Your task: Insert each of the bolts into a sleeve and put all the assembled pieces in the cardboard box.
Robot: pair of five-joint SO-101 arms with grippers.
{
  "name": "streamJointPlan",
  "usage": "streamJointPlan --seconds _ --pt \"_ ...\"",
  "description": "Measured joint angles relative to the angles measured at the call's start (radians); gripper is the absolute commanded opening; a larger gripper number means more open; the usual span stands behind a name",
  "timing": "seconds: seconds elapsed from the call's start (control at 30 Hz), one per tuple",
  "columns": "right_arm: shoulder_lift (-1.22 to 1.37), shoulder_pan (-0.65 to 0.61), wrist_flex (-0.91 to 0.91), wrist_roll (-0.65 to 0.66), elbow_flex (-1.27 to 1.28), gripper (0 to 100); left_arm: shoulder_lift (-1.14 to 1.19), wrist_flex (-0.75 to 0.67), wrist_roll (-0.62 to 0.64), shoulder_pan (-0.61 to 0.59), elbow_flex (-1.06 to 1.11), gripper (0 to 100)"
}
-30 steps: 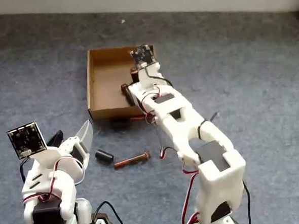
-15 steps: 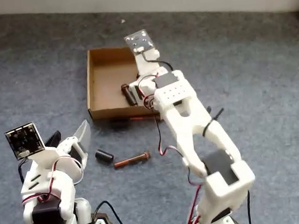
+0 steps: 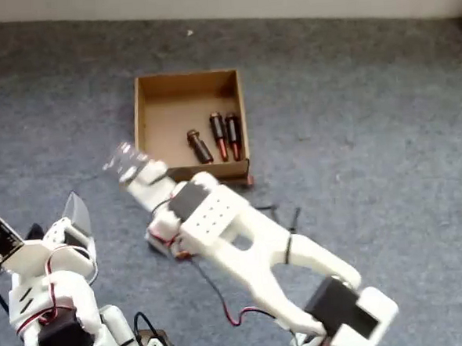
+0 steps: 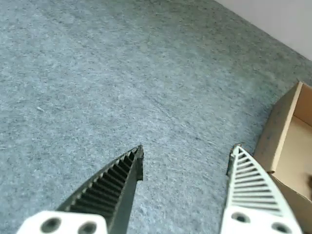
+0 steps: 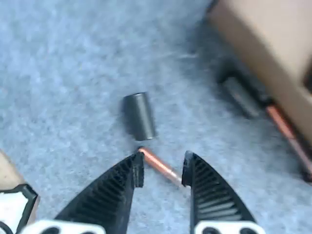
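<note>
We see the right pincer (image 5: 163, 161) half-open astride a loose bolt (image 5: 155, 163), with a sleeve (image 5: 139, 116) just beyond. Its arm (image 3: 235, 235) overlies them. The left pincer (image 4: 187, 158) gapes wide. Three assembled pieces (image 3: 218, 136) lie in the cardboard box (image 3: 143, 123) on the grey carpeted counter (image 3: 367, 94).

- The left arm (image 3: 53, 286) is sitting folded at the near left corner, with its wrist lifted above the base.
- The left gripper (image 4: 188, 148) is pointing toward the far side, and its jaws are standing wide apart.
- The right arm (image 3: 243, 247) is stretching from its base at the near right across toward the left, low over the middle.
- The right gripper (image 5: 163, 163) is pointing downward, and its jaws are standing a little apart with nothing held between them.
</note>
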Motion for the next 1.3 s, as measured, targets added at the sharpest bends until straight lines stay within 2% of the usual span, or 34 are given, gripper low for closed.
streamJointPlan --seconds 0.3,0.6,0.67,0.77,1.0,1.17,1.3 --pt "0.284 -0.037 0.000 0.000 -0.153 12.3 0.000 0.000 -0.002 -0.012 0.000 29" --pt "0.456 -0.040 0.000 0.000 -0.282 11.9 0.000 0.000 -0.002 -0.012 0.000 29" --pt "0.479 -0.040 0.000 0.000 -0.296 9.4 0.000 0.000 -0.002 -0.012 0.000 29" --pt "0.491 -0.038 0.000 0.000 -0.310 0.0 0.000 0.000 -0.002 -0.012 0.000 29" --pt "0.450 -0.038 0.072 0.000 -0.310 0.3 0.000 0.000 -0.002 -0.012 0.000 29" --pt "0.249 -0.032 0.114 0.000 -0.272 0.3 0.000 0.000 -0.002 -0.012 0.000 29" --pt "0.055 0.020 0.127 0.000 -0.164 0.3 0.000 -0.015 -0.003 -0.012 0.000 29"
